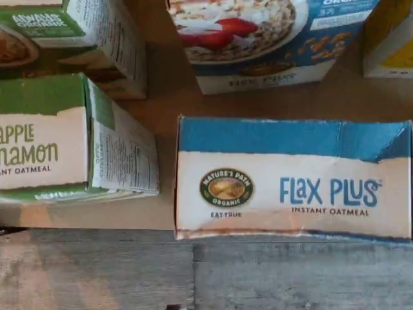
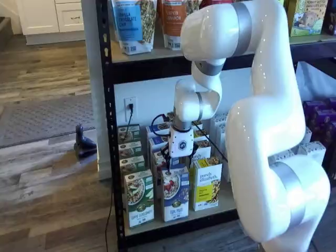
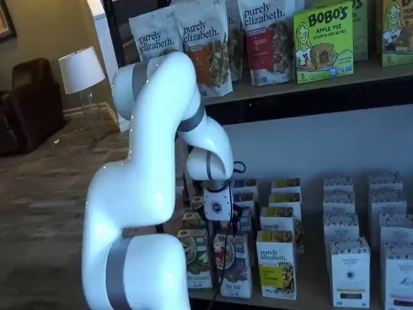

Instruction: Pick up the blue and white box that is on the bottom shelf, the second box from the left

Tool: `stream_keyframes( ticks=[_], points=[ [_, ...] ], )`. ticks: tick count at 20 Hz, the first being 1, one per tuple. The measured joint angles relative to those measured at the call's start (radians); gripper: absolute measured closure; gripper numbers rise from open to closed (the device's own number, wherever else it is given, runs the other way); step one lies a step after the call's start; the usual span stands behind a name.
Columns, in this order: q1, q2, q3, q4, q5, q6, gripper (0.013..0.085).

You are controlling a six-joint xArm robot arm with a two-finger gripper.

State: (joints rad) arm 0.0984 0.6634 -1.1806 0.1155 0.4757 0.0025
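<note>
The blue and white box stands at the front of the bottom shelf, between a green-and-white carton and a yellow-and-white carton. The wrist view looks straight down on the blue and white box's top flap, printed "Flax Plus Instant Oatmeal". My gripper hangs just above that box and touches nothing. Its black fingers stand apart at either side of the white body, open and empty. In a shelf view the gripper shows above the same blue and white box.
More blue cartons line up behind the front one, and green ones beside it. White cartons fill the shelf's right part. Granola bags stand on the upper deck. Grey wood floor lies in front of the rack.
</note>
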Motion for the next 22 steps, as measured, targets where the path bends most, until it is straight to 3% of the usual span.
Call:
stream_keyframes(
  ticks=[5, 22],
  points=[
    [-0.002, 0.044, -0.057, 0.018, 0.021, -0.016, 0.0130],
    [0.019, 0.132, -0.150, -0.013, 0.026, 0.032, 0.0130]
  ],
)
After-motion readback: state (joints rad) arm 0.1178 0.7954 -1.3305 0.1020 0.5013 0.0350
